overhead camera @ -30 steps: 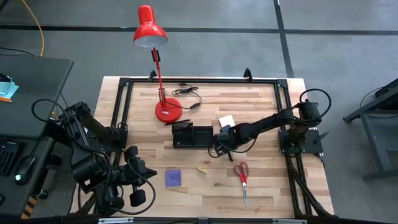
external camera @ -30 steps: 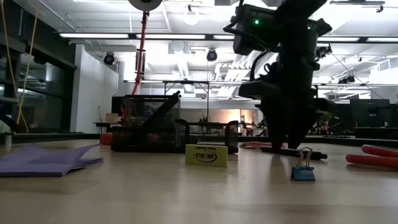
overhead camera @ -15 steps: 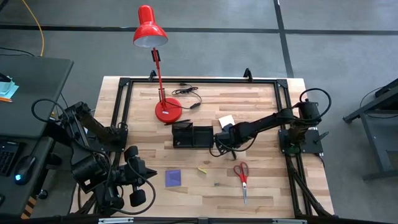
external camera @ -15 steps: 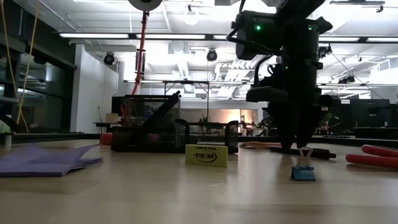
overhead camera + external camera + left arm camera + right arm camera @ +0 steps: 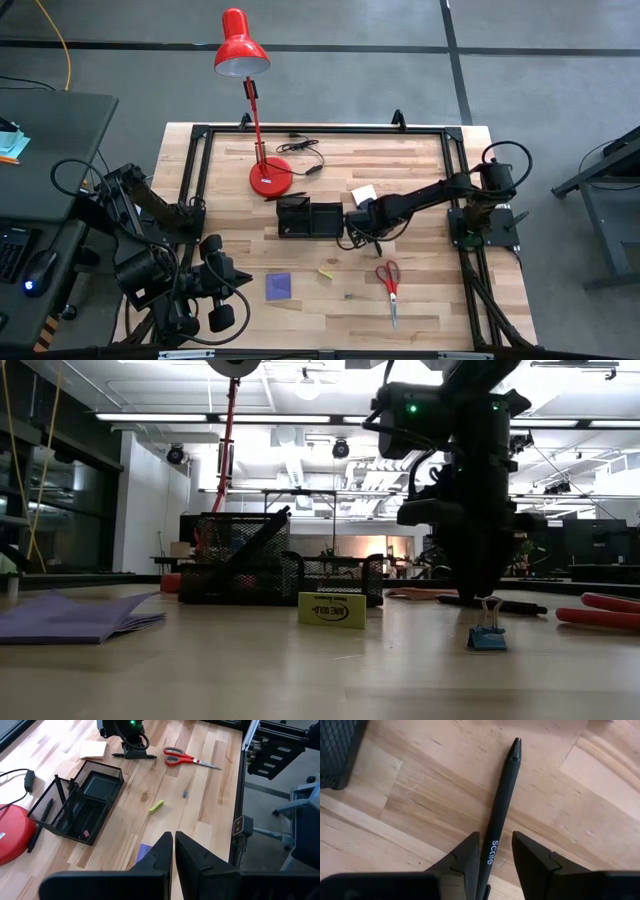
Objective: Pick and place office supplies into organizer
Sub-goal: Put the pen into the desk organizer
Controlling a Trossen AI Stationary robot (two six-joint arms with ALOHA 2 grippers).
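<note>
Because the black pen [image 5: 501,805] lies flat on the desk [image 5: 420,300] just right of the organizer [image 5: 308,217], the right gripper [image 5: 492,852] straddles it, fingers apart on either side, not yet pinching. Near left, the left gripper [image 5: 173,851] waits, fingers pressed together.

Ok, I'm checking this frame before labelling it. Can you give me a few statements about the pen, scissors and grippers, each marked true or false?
1. The right gripper straddles a black pen lying on the table. True.
2. The scissors are already in the organizer. False: they lie on the table, apart from it.
3. The left gripper is shut and holds nothing. True.
4. The purple note pad sits inside the organizer. False: it lies on the table.
5. The red lamp lies tipped over. False: it stands upright.
</note>
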